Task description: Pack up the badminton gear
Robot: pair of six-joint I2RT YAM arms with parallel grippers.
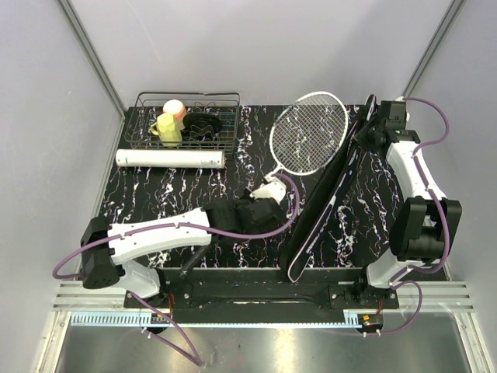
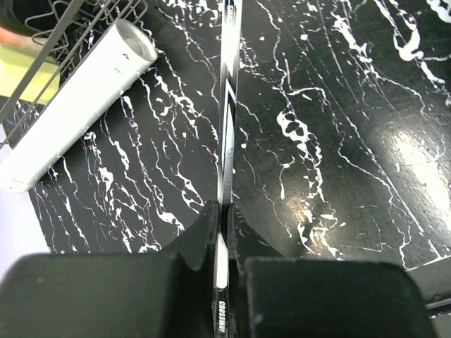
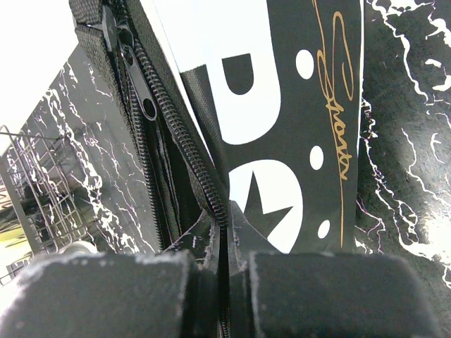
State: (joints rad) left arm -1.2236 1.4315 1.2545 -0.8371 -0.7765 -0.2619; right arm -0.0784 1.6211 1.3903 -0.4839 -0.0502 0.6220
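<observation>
white-strung oval racket [image 1: 309, 132], black lettered bag [image 1: 329, 198]

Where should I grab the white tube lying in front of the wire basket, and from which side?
Around its middle, from above, fingers across the width: the white tube lies flat and round, lengthwise along the wire basket. The basket sits close behind, so the far finger may have little room.

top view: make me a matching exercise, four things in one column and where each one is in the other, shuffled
1 racket
2 white tube
3 black bag
4 yellow cup

a inside the wire basket
b edge pinched in the right gripper
c shaft clamped in the left gripper
d lying on the table beside the basket

Pairs: 1-c, 2-d, 3-b, 4-a
</observation>
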